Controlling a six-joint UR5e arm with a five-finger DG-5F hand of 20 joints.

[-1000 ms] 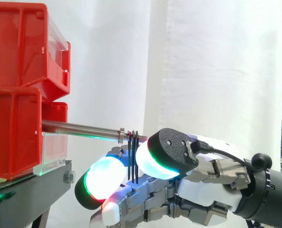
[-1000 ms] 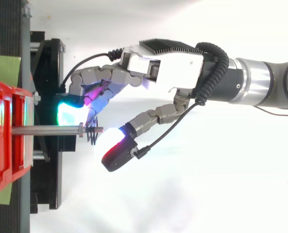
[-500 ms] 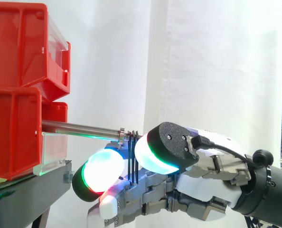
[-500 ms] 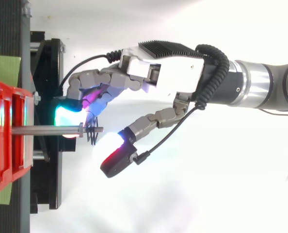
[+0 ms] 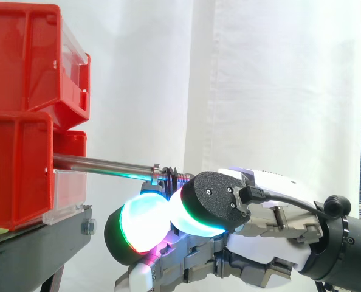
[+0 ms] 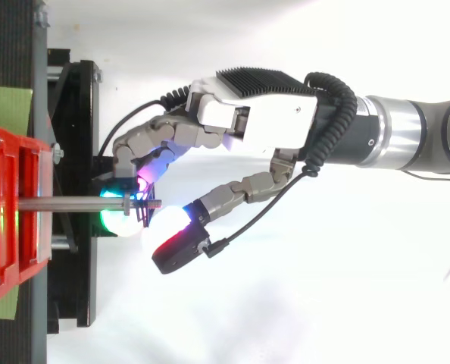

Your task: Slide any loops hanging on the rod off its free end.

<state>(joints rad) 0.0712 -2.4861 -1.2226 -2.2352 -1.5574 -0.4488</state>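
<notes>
Just off red bins (image 5: pixel 19 164), hand (image 6: pixel 257 115) around loops (image 6: pixel 144 214).

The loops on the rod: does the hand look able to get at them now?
Probably yes: the loops hang near the free end of the rod, nothing blocks them, and the pads of the hand seem to pinch them.
</notes>
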